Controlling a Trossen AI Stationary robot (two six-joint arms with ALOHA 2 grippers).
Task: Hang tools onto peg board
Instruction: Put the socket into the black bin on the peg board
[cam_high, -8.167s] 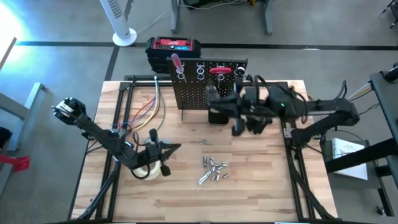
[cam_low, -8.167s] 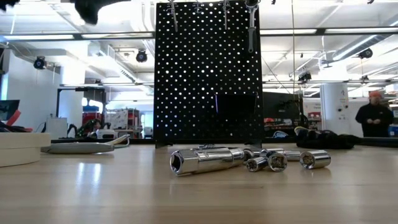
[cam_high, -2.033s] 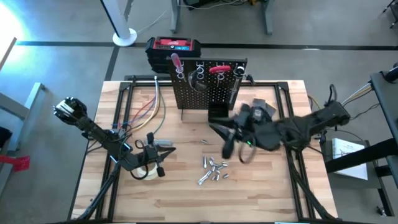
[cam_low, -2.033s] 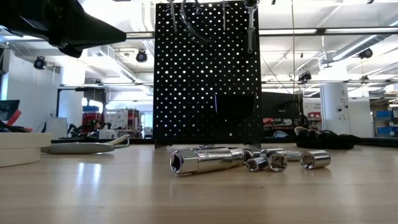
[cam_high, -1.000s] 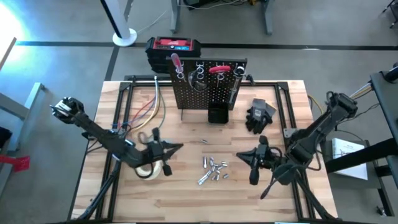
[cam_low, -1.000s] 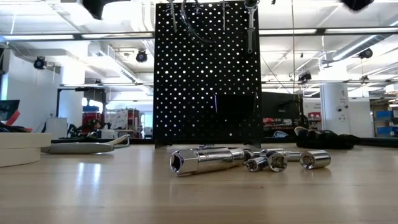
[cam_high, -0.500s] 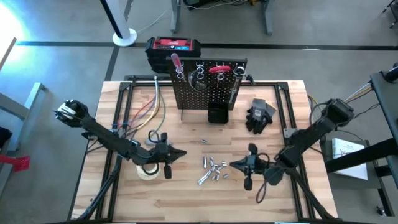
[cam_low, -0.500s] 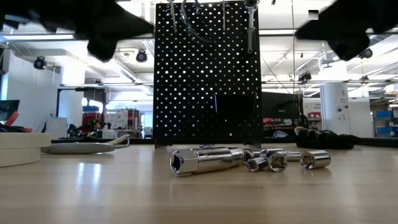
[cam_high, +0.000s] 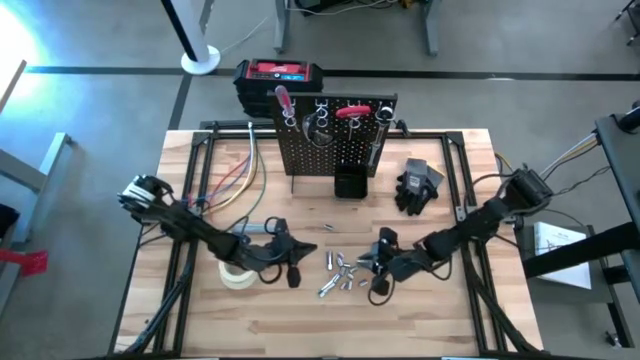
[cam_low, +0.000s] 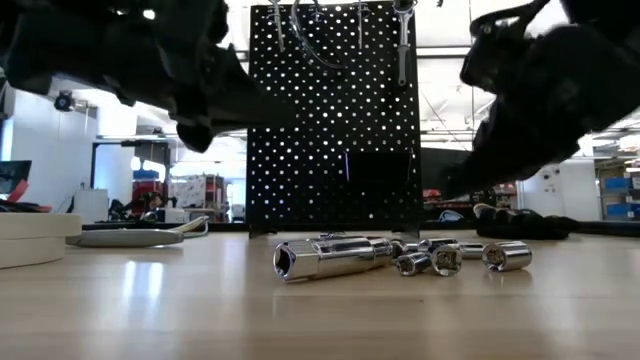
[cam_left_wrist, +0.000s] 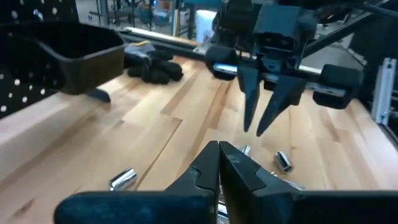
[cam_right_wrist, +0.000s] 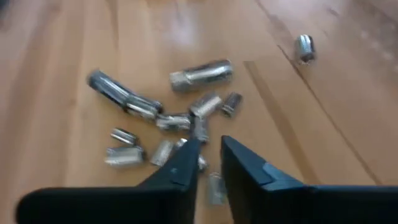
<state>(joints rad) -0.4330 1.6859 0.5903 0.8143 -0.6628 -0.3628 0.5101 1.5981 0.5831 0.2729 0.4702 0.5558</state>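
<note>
The right gripper (cam_high: 377, 272) hangs just right of a scatter of silvery sockets (cam_high: 341, 273) on the wooden table (cam_high: 440, 320), its fingers (cam_right_wrist: 245, 163) parted by a narrow gap and holding nothing; the right wrist view looks straight down past them onto the pile, with the longest socket (cam_right_wrist: 201, 74) lying at the far edge of the cluster. The left gripper (cam_high: 293, 262) sits just left of the same pile, its fingers (cam_left_wrist: 211, 165) pressed fully together and empty, pointing across at the other arm. A second ago both arms stood higher and farther from the sockets, and the right fingers were nearly shut; now both have dropped in on the pile from either side and the right fingers have begun to part, which reads as the start of a reach for one socket. Behind the pile, at the far middle of the table, stands the peg board (cam_high: 335, 135), upright and black, with a red-handled tool (cam_high: 284, 103) and grey metal tools already hanging from the ring hooks along its top and a small black bin (cam_high: 348, 185) at its foot. A whitish tape roll (cam_high: 238, 273) lies under the left arm, and black gloves (cam_high: 418, 185) lie to the right of the board. The sockets are the tools still left on the table.
</note>
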